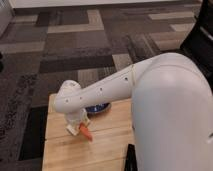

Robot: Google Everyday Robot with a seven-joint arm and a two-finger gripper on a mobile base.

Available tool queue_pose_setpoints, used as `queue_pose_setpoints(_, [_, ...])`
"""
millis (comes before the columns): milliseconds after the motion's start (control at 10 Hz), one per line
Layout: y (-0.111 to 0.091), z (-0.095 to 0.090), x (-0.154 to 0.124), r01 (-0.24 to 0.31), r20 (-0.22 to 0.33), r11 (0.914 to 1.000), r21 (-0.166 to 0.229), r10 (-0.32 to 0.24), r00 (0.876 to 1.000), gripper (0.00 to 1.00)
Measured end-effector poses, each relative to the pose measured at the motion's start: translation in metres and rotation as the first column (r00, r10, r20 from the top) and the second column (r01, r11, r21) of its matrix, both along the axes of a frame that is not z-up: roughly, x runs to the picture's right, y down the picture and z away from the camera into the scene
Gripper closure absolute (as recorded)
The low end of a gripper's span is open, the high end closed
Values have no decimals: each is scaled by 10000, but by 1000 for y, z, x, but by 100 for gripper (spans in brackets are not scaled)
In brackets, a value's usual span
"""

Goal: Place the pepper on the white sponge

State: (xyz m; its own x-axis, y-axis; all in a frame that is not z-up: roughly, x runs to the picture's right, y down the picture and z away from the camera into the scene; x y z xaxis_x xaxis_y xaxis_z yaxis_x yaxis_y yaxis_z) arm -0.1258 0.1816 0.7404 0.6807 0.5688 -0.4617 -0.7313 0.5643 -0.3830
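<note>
Hand point(80, 126) low over wooden table point(107, 145), apparently gripping the pepper point(86, 132), blue bowl point(98, 107) behind the arm

Soft, even indoor light from above. The white arm point(115, 87) over the wooden table point(65, 155) is bright, with a mild sheen and no hard glare. The gripper point(80, 127) sits low over the table's left side, casting a faint shadow. The carpet point(75, 45) beyond the table is dimmer.
</note>
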Motion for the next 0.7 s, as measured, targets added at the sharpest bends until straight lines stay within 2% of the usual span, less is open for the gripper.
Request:
queue_pose_setpoints(100, [0,0,0,-6,18,10000,2,6,10000,32])
queue_pose_setpoints(200, [0,0,1,-20,27,10000,2,20,10000,22])
queue_pose_setpoints(700, [-1,0,0,-21,67,10000,52,20,10000,20])
